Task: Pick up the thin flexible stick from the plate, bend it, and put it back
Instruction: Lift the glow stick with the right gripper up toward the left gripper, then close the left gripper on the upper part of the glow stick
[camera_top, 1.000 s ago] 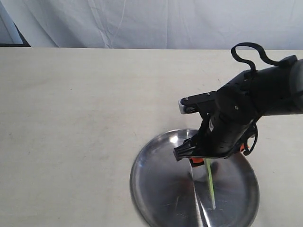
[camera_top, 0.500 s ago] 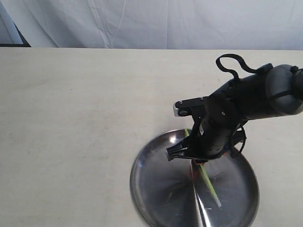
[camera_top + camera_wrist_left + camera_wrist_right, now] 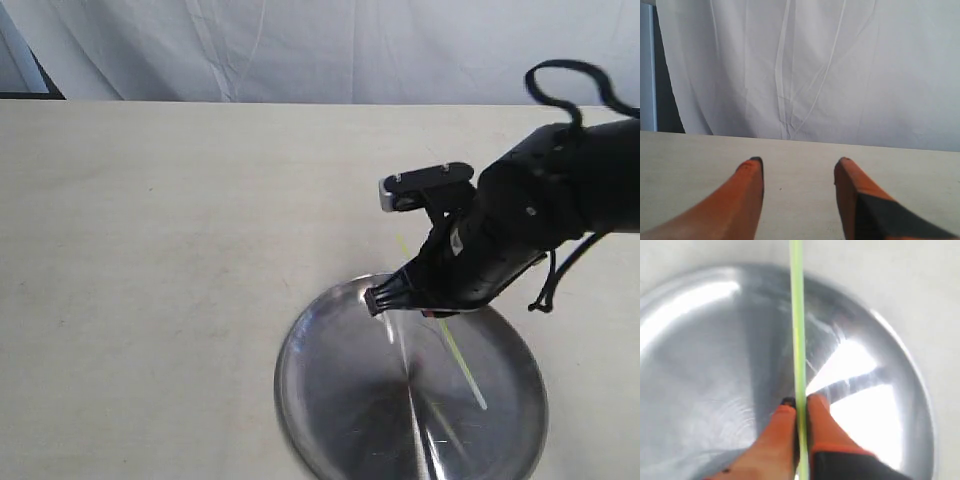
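The thin flexible stick (image 3: 798,325) is a straight yellow-green rod pinched between the orange fingers of my right gripper (image 3: 799,403), which is shut on it. In the exterior view the stick (image 3: 463,370) slants down from under the black right arm (image 3: 510,240) over the round silver plate (image 3: 330,400), with its pale lower tip above the plate's right half. Its upper end shows faintly past the plate's far rim. The right wrist view looks down on the plate (image 3: 700,370) below the stick. My left gripper (image 3: 799,162) is open and holds nothing.
The plate lies near the front edge of a pale beige table (image 3: 150,250). A white curtain (image 3: 320,50) hangs behind it. The left wrist view shows only the bare table (image 3: 800,150) and the curtain. The left arm is outside the exterior view.
The right arm has risen a little while holding the stick. The stick has swung, so its lower tip now sits higher and further right over the plate.
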